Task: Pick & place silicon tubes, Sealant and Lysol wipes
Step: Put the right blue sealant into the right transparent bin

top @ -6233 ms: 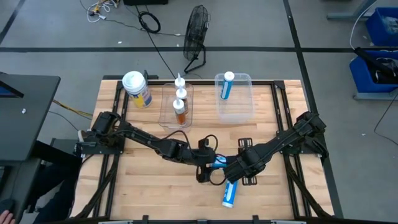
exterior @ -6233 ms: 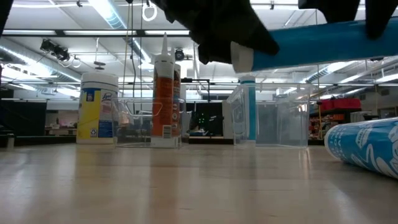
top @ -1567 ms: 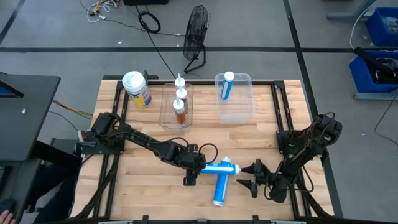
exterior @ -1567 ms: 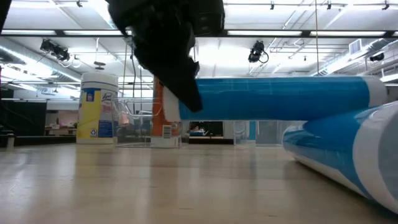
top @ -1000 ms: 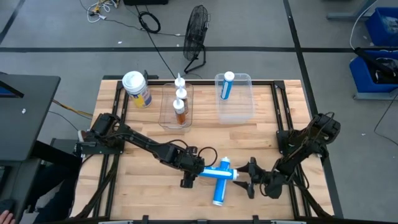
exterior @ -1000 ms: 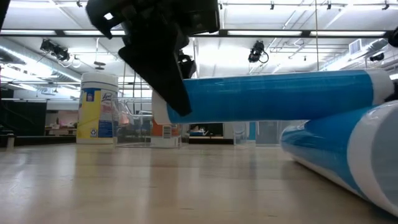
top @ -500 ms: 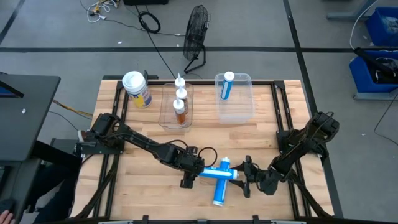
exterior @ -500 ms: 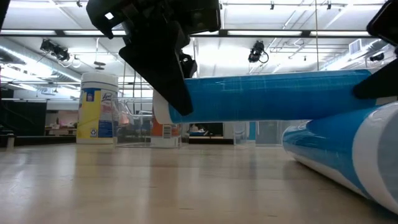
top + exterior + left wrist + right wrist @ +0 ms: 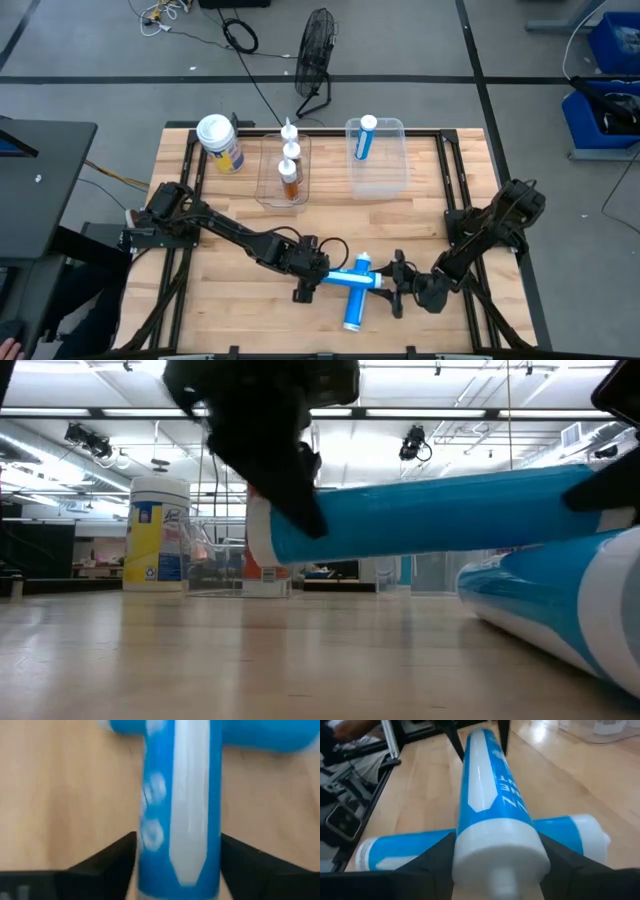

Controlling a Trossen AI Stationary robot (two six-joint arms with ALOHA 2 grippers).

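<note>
tube (image 9: 347, 279) lying across a second tube (image 9: 354, 306) | we judge it stiff, light, slick; take mid-barrel | left pincer (image 9: 312, 280) grasps its base; right pincer (image 9: 391, 283) straddles its cap, grip unclear

White letters "N", "NE" and "NT" legible on the blue tube (image 9: 492, 805) in the right wrist view, running along its side; rest of the word cut off. Printed wording on the end of the second blue tube (image 9: 380, 852) lying beneath, too small to read. Yellow-and-blue label on the Lysol wipes (image 9: 155, 540), brand lettering "Lysol" small but legible.
</note>
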